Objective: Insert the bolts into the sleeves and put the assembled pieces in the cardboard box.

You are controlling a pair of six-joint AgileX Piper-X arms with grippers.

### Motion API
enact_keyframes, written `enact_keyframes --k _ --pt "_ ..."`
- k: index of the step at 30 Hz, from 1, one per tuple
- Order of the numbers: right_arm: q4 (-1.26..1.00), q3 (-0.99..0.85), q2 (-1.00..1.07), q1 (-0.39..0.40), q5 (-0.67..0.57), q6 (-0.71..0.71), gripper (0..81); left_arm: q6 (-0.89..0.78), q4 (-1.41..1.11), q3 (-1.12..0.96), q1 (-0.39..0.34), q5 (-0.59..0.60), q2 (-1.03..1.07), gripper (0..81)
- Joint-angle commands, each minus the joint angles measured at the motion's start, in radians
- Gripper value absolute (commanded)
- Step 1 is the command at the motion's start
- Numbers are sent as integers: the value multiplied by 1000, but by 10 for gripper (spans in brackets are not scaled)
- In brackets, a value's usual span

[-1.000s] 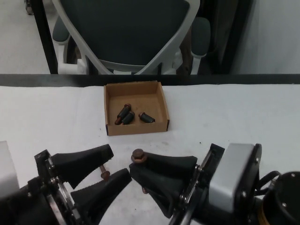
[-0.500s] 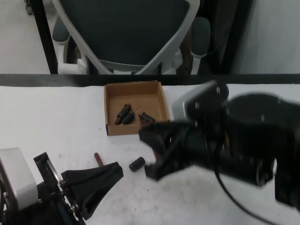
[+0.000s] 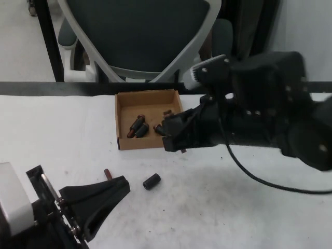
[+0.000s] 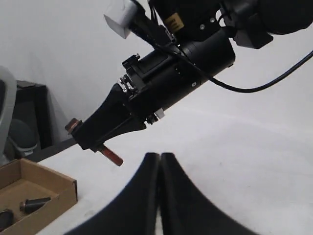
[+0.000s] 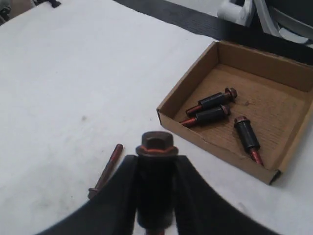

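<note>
The right wrist view showed the right gripper [image 5: 155,164] pinching a bolt-and-sleeve piece [image 5: 155,147] upright between its fingers, the bolt head standing above them. The same view looked into the cardboard box [image 5: 279,117], where three assembled pieces [image 5: 212,101] lay on the floor, two side by side and one apart. A loose bolt [image 5: 106,170] lay flat on the bench outside the box's near wall.

The left wrist view showed the held piece from the side, its threaded end [image 4: 110,156] poking out below the right gripper's fingers. It also showed the left gripper [image 4: 160,156] with its fingers pressed together on nothing.

The high view placed the right gripper above the box's near right corner. A loose sleeve [image 3: 151,181] lay on the near side of the box, beside the loose bolt, with the left gripper nearer than both.

The bench [image 3: 249,207] was white, with a dark strip along its far edge behind the box. Beyond the strip stood an office chair [image 3: 140,31] with a dark back and pale frame.
</note>
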Motion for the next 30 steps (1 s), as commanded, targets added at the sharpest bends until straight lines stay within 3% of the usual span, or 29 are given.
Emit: enact_keyframes --k 1,9,19,30 --pt "58 -97 68 -15 -38 -29 3 28 143 -6 -3 -62 -92 8" --pt "270 -385 286 -34 -38 -84 3 130 723 -108 -3 -198 -297 8" --pt "460 -699 496 -87 -38 -107 3 133 729 -110 -3 -219 -314 8" --pt "514 -893 662 -137 -23 -96 3 127 715 -110 -3 -217 -314 8"
